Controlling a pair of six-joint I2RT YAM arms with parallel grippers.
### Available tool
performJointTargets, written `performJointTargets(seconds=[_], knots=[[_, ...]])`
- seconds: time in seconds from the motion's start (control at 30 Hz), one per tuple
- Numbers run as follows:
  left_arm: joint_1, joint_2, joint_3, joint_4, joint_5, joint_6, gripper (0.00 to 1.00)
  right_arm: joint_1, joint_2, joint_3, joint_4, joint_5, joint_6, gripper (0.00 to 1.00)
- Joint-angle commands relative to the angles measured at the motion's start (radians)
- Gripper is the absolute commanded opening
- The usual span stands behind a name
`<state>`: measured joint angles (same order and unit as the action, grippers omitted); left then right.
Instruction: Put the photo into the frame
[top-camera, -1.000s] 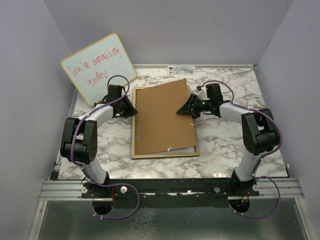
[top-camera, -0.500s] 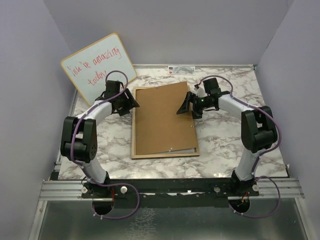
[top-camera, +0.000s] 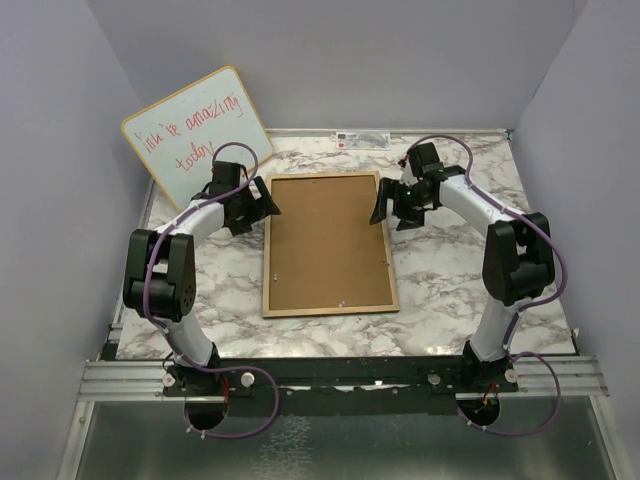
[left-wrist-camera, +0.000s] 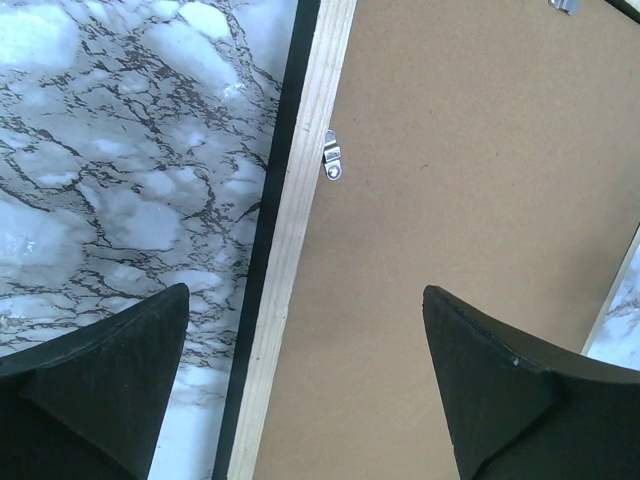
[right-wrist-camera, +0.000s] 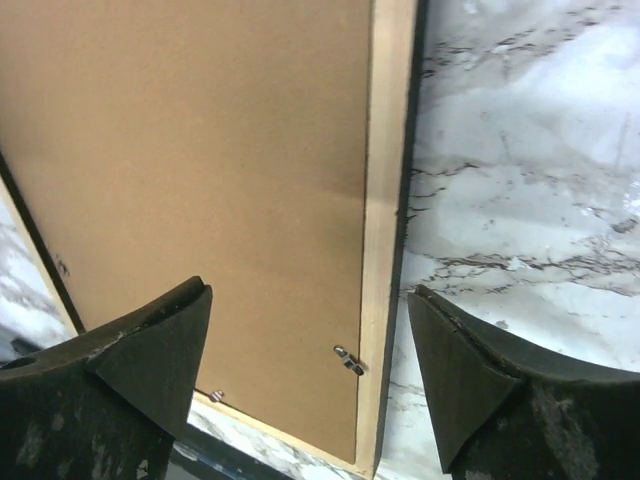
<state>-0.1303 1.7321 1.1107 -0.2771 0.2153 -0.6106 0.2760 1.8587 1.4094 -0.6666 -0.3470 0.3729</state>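
Note:
The frame (top-camera: 330, 309) lies flat on the marble table with its light wood face up. A plain brown board (top-camera: 328, 240) sits square inside its rails. The photo is hidden. My left gripper (top-camera: 266, 206) hovers open over the frame's far left rail (left-wrist-camera: 300, 200), one finger over the table and the other over the board (left-wrist-camera: 480, 150). My right gripper (top-camera: 381, 208) is open astride the far right rail (right-wrist-camera: 385, 150), above the board (right-wrist-camera: 200, 130). Neither gripper (left-wrist-camera: 305, 295) (right-wrist-camera: 310, 292) has anything between its fingers.
A wood-edged whiteboard (top-camera: 197, 135) with red handwriting leans against the back left wall. Small metal tabs (left-wrist-camera: 332, 158) (right-wrist-camera: 350, 360) sit on the inner edges of the rails. Grey walls close in the table (top-camera: 450, 270) on three sides.
The brown board, held skewed over the frame with its far end between both grippers, has dropped flat inside the rails. Both grippers have opened, and the right one has drawn slightly outward.

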Motion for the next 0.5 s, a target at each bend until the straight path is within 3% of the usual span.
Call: performJointTargets(seconds=[0.0,0.2,0.47], knots=[[0.005,0.021,-0.014,0.013,-0.015,0.040,0.99,0.004,-0.003,0.025,0.037,0.097,-0.007,0.77],[0.005,0.053,-0.041,0.024,-0.006,0.042,0.90,0.003,0.069,0.043,0.197,0.083,0.054,0.45],[0.005,0.062,-0.065,0.032,0.009,0.064,0.82,0.004,0.138,0.055,0.267,0.041,0.071,0.48]])
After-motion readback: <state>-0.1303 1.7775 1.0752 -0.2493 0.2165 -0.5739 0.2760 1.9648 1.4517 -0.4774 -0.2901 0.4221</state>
